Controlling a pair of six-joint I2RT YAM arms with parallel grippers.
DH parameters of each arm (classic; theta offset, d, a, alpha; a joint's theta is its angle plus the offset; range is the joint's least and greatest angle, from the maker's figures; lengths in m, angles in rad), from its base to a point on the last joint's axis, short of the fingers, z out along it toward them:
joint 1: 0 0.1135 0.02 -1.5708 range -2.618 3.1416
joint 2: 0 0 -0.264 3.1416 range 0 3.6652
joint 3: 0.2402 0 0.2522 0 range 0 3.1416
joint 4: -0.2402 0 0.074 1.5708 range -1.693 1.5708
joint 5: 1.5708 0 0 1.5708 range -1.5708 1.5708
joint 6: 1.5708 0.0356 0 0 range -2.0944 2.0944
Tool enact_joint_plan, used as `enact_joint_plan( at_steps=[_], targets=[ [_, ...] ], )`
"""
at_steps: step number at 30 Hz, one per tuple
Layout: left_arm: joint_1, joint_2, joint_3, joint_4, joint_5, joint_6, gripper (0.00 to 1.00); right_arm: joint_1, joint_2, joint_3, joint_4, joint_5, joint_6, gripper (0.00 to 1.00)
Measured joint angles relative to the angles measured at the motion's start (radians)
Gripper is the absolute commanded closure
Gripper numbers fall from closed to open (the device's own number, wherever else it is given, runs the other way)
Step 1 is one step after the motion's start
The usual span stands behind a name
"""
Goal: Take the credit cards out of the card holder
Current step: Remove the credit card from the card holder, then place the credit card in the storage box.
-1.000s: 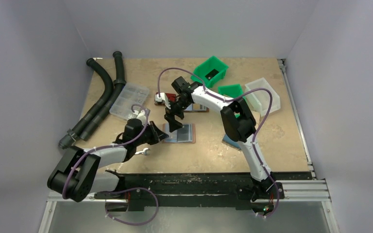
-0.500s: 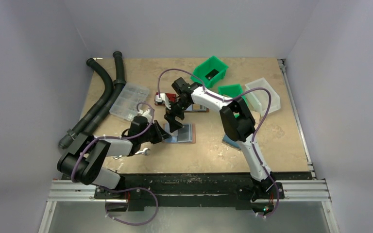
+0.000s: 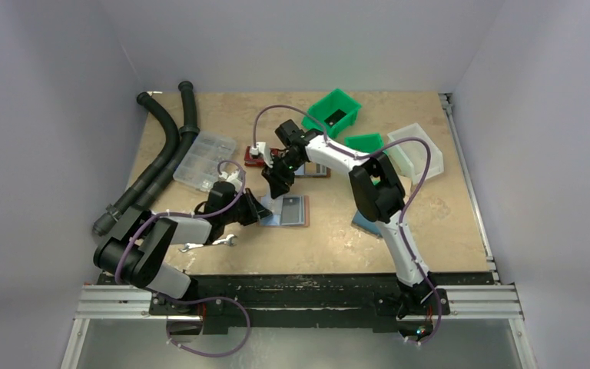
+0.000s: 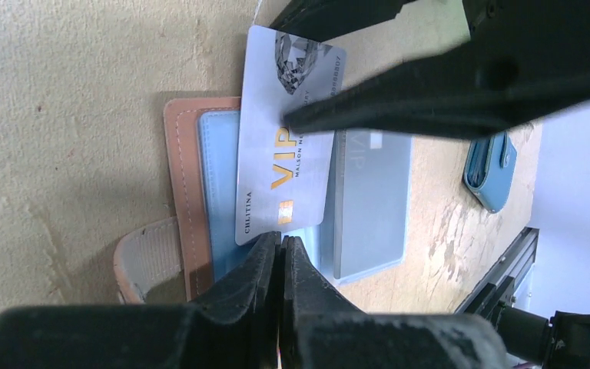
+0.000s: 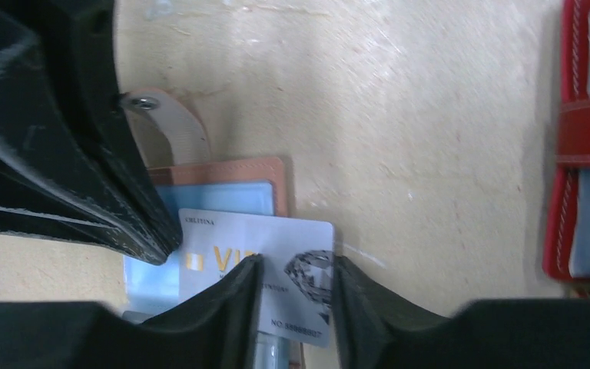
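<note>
At right gripper (image 5: 296, 280): jaws parted, tips down on face of silver VIP card (image 5: 265, 280), straddling rather than clamping it; no firm grasp visible. At left gripper (image 4: 280, 250), reaching in from holder's left: jaws closed tip to tip at nearest end of same card, over blue pocket of brown card holder (image 4: 180, 169); cannot tell whether anything thin pinched. VIP card part out of pocket, skewed, other end overhanging holder edge above table (image 4: 69, 115). Second, grey card (image 4: 372, 207) seated in neighbouring pocket, untouched. Holder at mid-table, slightly left of centre, strap tab (image 4: 142, 257) loose beside left gripper. Judged step: working first card clear, holder pinned. Risks: tips slipping on glossy face, card left part-seated; holder dragged along if left tip bears on card rather than leather; grippers nearly touching, so collision on any sideways correction. Right wrist and top views: red wallet (image 5: 584, 154), far of holder. Left wrist and top views: grey card, plus blue pouch (image 4: 492, 169) to right. Top view only: green bins (image 3: 334, 111), clear organiser box (image 3: 205, 159), hoses (image 3: 165, 154); card detail too small there.
</note>
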Motion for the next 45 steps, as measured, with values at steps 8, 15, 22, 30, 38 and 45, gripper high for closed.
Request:
enact_joint_plan(
  at_steps=[8, 15, 22, 30, 38, 45],
  targets=[
    [-0.001, -0.013, 0.0, -0.012, -0.017, 0.0, 0.92, -0.035, 0.005, 0.0, 0.026, -0.048, 0.112, 1.0],
    [0.0, -0.161, -0.007, -0.108, -0.068, 0.011, 0.62, -0.065, -0.02, -0.03, 0.032, -0.126, 0.159, 1.0],
    [0.032, -0.4, -0.007, -0.186, -0.09, 0.039, 0.33, -0.12, -0.18, -0.179, 0.091, -0.253, 0.212, 1.0],
    [0.061, -0.43, 0.037, -0.209, 0.003, 0.045, 0.33, -0.196, -0.439, -0.354, 0.241, -0.37, 0.296, 1.0],
    [0.061, -0.346, 0.204, -0.235, 0.148, 0.077, 0.33, -0.332, -0.621, -0.498, 0.325, -0.437, 0.324, 1.0],
    [0.061, -0.267, 0.488, -0.425, 0.161, 0.204, 0.33, -0.558, -0.818, -0.609, 0.323, -0.438, 0.273, 1.0]
  ],
)
